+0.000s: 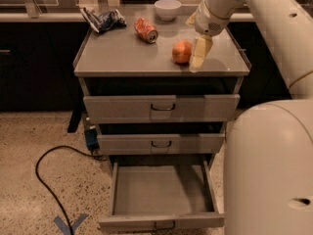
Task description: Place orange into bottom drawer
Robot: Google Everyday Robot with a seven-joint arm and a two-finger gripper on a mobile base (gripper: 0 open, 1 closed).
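On counter [122,58]: orange [181,51] just beside tool [199,57], contact unclear; tool's grip open; bottom drawer [161,196] pulled open.

So the orange [181,51] is sitting near the front edge of the bench [122,53], gripper [200,54] hanging just right of it, bottom drawer [164,190] sticking out below.

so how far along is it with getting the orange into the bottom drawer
Done: the bottom drawer is pulled open. In hand: the gripper is close beside the orange, which sits on the cabinet top, not lifted. Left: grasp it, carry it down, release it in the drawer.
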